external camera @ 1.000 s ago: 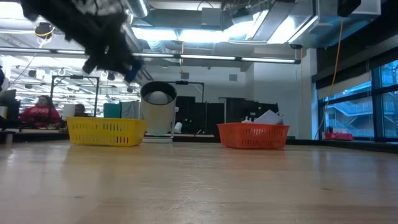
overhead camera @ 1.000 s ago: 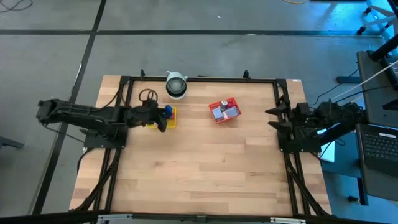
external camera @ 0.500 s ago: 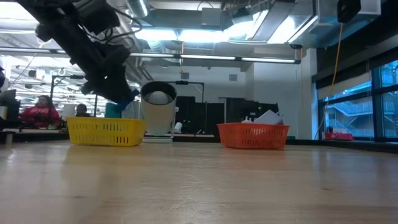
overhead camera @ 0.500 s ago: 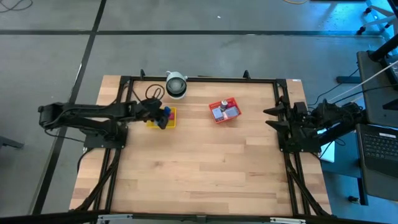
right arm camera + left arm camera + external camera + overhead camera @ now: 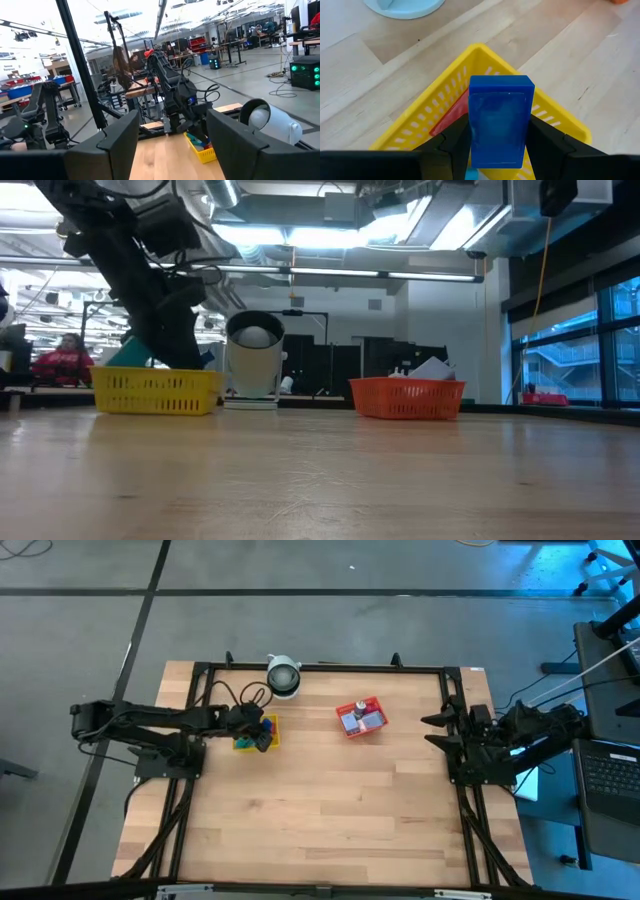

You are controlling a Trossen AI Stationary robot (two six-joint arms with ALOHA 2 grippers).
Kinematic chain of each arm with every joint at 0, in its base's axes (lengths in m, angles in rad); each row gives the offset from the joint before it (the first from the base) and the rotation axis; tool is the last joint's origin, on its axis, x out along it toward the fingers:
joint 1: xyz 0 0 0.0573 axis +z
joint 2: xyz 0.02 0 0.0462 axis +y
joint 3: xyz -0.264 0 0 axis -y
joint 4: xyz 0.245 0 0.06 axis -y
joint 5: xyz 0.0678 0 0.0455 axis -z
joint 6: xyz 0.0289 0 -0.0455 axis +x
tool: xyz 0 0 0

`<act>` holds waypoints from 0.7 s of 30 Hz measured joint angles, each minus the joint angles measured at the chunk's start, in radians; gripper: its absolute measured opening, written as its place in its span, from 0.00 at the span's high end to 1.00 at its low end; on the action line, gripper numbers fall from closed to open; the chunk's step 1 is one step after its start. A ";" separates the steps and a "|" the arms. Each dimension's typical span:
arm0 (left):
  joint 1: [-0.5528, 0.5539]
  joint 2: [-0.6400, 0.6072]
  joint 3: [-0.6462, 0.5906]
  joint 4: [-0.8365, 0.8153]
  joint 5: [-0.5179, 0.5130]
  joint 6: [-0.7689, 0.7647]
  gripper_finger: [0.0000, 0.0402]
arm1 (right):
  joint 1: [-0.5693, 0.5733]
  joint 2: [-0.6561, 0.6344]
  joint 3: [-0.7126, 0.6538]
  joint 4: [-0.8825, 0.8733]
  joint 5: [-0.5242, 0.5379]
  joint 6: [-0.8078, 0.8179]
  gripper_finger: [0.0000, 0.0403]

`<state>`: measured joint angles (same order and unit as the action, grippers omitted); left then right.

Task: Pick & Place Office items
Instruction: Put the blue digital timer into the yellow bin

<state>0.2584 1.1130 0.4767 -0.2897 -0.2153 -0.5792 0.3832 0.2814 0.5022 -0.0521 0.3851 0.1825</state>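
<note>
Left of centre in the high view, the left hand (image 5: pixel 262 732) reaches down over the yellow tray (image 5: pixel 242 744) — its contents partly hidden. Low view: arm slants into that tray. Left wrist view: fingers clamped on a blue block (image 5: pixel 498 120). Right hand (image 5: pixel 436 730) waits at the bench's right edge, fingers apart.

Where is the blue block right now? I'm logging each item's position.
The blue block is clamped in the left claw, over the yellow tray at the table's rear left.

Left gripper (image 5: pixel 497 150) fingers clamped, arm reaching forward; right gripper (image 5: pixel 436 730) parked, fingers spread.
</note>
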 joint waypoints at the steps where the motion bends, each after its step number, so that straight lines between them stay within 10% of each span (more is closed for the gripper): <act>1: 0.000 0.000 0.002 0.002 0.000 0.000 0.61 | 0.000 0.003 0.000 0.000 0.000 0.000 0.42; 21: 0.000 0.000 0.044 -0.097 0.016 -0.002 0.60 | 0.000 0.008 0.000 0.007 0.000 -0.011 0.42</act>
<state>0.2581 1.1130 0.5205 -0.3866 -0.1997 -0.5808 0.3832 0.2897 0.5022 -0.0450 0.3851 0.1715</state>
